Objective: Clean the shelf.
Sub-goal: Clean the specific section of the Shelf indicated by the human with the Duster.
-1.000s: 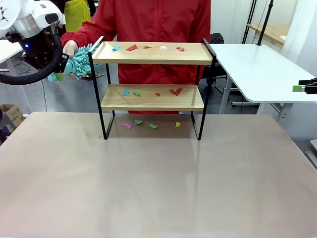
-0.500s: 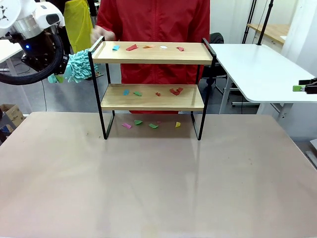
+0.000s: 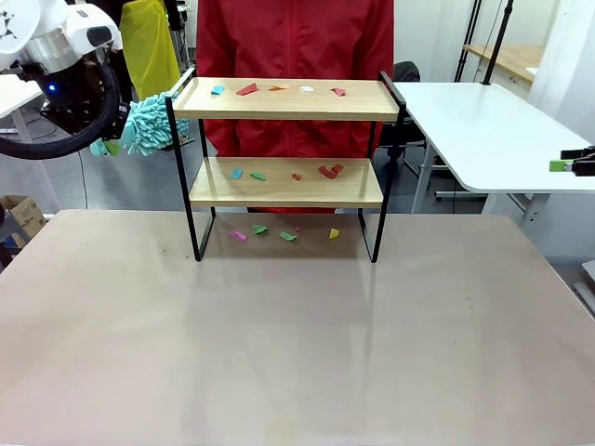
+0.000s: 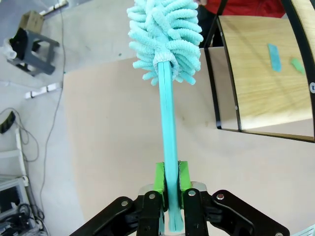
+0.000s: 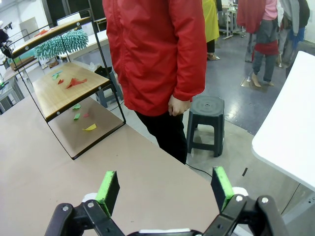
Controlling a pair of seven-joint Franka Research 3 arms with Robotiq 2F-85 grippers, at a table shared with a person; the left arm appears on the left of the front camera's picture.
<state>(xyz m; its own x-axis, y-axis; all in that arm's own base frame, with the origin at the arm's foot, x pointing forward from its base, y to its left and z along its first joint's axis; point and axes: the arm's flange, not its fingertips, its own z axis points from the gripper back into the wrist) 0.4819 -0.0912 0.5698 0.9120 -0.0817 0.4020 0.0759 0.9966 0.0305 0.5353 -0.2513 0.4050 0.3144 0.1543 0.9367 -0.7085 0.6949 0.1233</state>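
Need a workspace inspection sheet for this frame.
Surface: tan table, bare in front of the shelf.
Job's things: shelf upright at the far side; teal duster at its left side.
Clutter: paper scraps on both boards and on the table beneath.
Grippers: left gripper jaws shut on the duster's handle; right gripper open, empty.
Cables: cable on the floor.
Surroundings: person behind the shelf; white table; stool.

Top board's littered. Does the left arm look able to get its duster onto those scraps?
Probably yes: the duster hangs beside the shelf, lower than its top board; only the low side rail stands between.
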